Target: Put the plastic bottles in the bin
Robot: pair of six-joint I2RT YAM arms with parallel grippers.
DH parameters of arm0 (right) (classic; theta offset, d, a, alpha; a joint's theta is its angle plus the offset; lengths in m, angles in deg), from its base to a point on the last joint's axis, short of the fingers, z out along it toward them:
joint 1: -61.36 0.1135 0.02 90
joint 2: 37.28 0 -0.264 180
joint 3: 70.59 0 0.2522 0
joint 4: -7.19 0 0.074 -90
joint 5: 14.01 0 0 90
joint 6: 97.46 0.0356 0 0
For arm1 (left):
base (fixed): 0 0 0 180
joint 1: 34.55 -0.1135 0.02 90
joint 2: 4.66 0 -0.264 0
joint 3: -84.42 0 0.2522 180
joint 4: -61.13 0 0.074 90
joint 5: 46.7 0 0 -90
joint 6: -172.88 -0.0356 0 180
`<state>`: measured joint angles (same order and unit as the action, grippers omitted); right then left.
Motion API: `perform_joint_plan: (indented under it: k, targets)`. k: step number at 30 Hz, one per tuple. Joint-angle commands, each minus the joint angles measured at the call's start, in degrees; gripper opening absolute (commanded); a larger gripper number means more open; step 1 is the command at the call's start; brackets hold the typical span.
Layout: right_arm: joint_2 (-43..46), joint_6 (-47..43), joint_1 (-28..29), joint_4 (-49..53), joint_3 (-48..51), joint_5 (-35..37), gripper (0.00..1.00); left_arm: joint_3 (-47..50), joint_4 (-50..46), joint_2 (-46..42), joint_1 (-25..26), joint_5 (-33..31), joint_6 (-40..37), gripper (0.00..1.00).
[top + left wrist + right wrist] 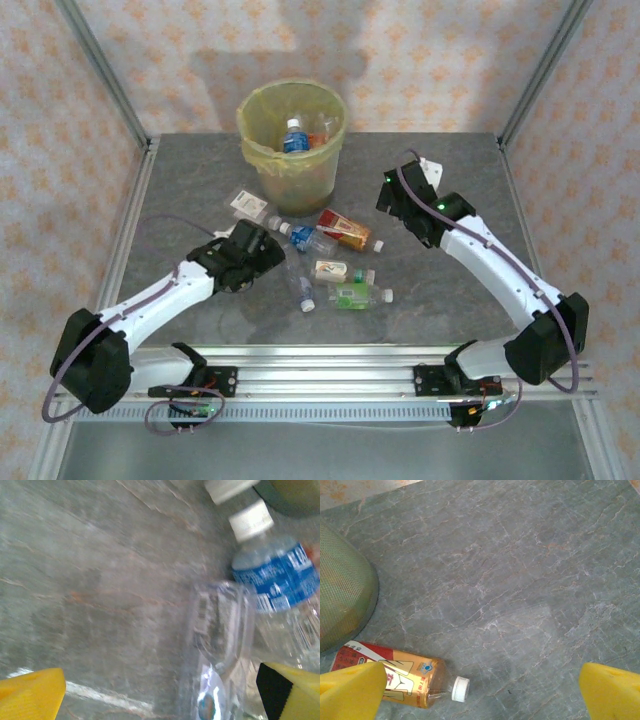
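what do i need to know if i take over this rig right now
Left gripper: jaws open, empty, low over a clear bottle beside a blue-label bottle.
Right gripper: jaws open, empty, over bare table near the red-label bottle.
Done: the bin holds at least one blue-wrapped bottle.
Left: about six loose bottles lie on the table in front of the bin.

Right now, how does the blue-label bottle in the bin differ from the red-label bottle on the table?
The blue-label bottle sits inside the bin, cap upward; the red-label bottle lies on its side on the table. The first's label is blue, the second's red and orange. Both have white caps.
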<state>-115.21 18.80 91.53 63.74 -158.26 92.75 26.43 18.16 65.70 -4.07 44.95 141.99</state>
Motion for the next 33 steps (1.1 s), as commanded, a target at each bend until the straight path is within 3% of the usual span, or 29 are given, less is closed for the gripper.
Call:
perform_joint_plan:
  k: [1,8,14,33]
  targets:
    - [1.2,1.2,-0.3,0.8,0.8,2.5,0.99,-2.1,1.8,3.1,2.3,0.5,0.4,1.0]
    - [1.5,1.7,-0.4,0.5,1.4,2.3,0.99,-6.5,1.4,11.1,6.6,1.1,-2.3,0.94]
    - [1.3,2.0,-0.3,0.3,1.7,1.9,0.99,-7.9,2.7,13.3,6.9,1.4,-4.2,0.85]
    - [1.0,1.3,-0.4,0.9,0.4,1.8,0.99,-7.9,2.7,21.3,6.8,-1.8,-3.8,0.7]
